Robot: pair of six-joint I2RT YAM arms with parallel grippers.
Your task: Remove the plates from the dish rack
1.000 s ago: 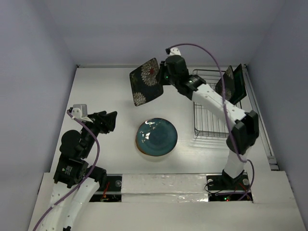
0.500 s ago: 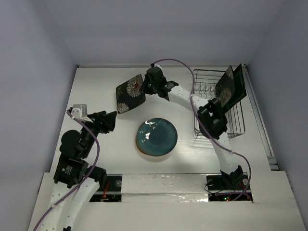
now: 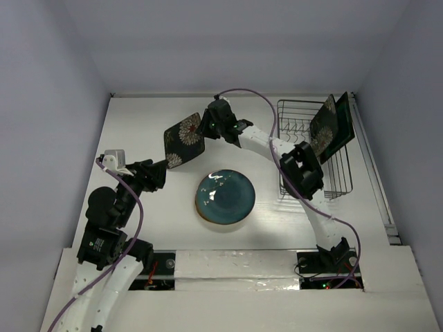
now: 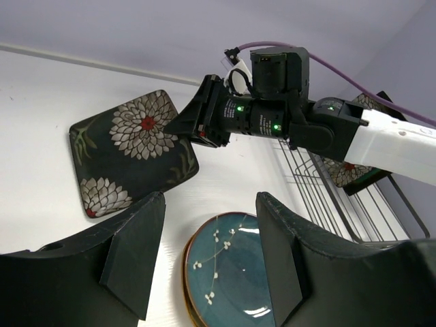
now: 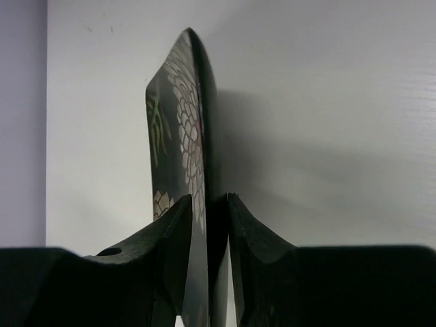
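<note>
The square black plate with white flowers [image 3: 183, 140] [image 4: 133, 153] lies low on the table at the back left, its right edge between my right gripper's fingers [image 5: 174, 231]. My right gripper [image 3: 205, 128] [image 5: 209, 197] stands slightly open around that rim [image 5: 208, 102]. A round teal plate [image 3: 225, 196] [image 4: 231, 266] lies at the table's middle, on top of something with a brown rim. The wire dish rack [image 3: 304, 173] [image 4: 320, 197] stands at the right and holds upright square plates [image 3: 332, 128]. My left gripper [image 3: 156, 173] [image 4: 211, 201] is open and empty, left of the teal plate.
The right arm [image 3: 277, 142] stretches from the rack across to the black plate. White walls close the table at the back and both sides. A purple cable [image 3: 242, 93] loops above the right wrist.
My right arm swung left and down, carrying the black plate to the table's back left. Its jaws have loosened on the rim. The left arm is still.
</note>
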